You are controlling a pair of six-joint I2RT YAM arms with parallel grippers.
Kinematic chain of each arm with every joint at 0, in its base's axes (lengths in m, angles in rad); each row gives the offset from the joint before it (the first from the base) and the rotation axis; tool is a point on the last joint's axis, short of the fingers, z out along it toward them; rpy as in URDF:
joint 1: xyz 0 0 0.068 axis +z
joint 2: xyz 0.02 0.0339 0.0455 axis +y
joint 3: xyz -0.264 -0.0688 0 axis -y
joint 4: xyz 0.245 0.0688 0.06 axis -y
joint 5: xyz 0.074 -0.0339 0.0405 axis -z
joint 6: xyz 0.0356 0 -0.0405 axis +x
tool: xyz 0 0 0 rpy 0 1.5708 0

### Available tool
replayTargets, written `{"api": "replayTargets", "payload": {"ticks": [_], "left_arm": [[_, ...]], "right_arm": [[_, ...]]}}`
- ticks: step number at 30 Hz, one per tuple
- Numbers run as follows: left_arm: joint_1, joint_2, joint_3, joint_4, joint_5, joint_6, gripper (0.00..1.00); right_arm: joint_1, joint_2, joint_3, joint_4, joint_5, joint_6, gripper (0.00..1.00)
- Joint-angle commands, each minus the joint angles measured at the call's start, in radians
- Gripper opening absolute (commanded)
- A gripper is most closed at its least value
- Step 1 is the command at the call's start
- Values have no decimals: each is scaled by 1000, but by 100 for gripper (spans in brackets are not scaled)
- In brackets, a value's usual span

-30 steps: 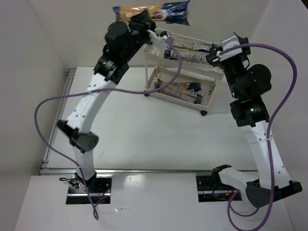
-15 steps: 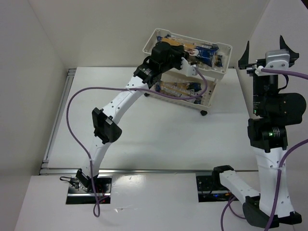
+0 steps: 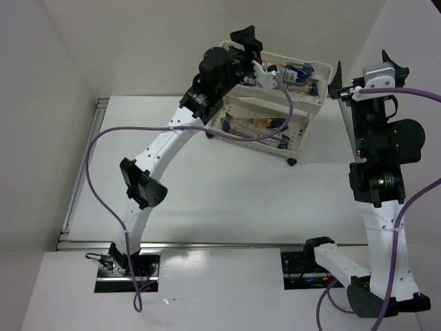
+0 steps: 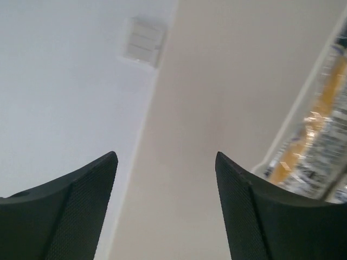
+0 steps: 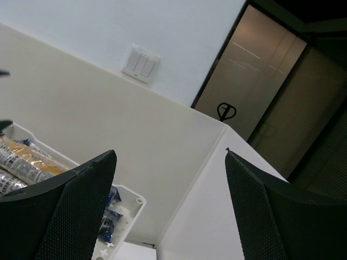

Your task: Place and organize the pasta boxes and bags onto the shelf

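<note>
The cream shelf (image 3: 303, 102) stands at the back of the table. Spaghetti packets (image 3: 298, 73) lie in its top tray, and more packets (image 3: 251, 127) lie in the lower tray. My left gripper (image 3: 242, 41) hovers open above the top tray's left end, nothing between its fingers. In the left wrist view that gripper (image 4: 165, 160) points at the wall, with a packet (image 4: 320, 146) and the tray rim (image 4: 301, 116) at the right edge. My right gripper (image 3: 363, 71) is raised to the right of the shelf, open and empty. The right wrist view shows it (image 5: 169, 154) beside the tray corner (image 5: 127, 196) and packets (image 5: 27, 160).
White walls enclose the table on the left, back and right, close behind the shelf. The shelf's dark wheel (image 3: 291, 162) rests on the white tabletop (image 3: 227, 193). A purple cable (image 3: 96, 165) loops off the left arm. A light switch (image 5: 140, 64) is on the far wall.
The left gripper lowered a packet into the top tray, let go of it, and now hovers open above the tray's left end. The right gripper swung up, opened wider, and shifted slightly right.
</note>
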Motion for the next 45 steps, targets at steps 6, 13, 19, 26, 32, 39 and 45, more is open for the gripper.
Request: {"api": "replayTargets", "payload": {"ticks": [6, 13, 19, 26, 32, 39, 45], "left_arm": [[3, -184, 25, 323, -101, -65, 91], [347, -613, -293, 409, -464, -526, 100], [610, -1319, -1151, 298, -520, -739, 100], [946, -1658, -1429, -232, -408, -1335, 100], [1020, -1757, -1518, -365, -175, -1582, 100], [1064, -1809, -1575, -483, 55, -1778, 100], [1063, -1809, -1575, -526, 37, -1788, 100]], "right_arm": [[-6, 0, 3, 1, -9, 23, 87], [-6, 19, -32, -149, 175, 170, 99], [-94, -99, -111, -425, 254, 368, 99], [-128, -182, -14, -793, 162, 451, 99], [-137, -282, 84, -1136, 117, 488, 99], [-137, -415, 54, -1281, 303, 578, 99], [-238, -444, -109, -1363, 389, 578, 99]]}}
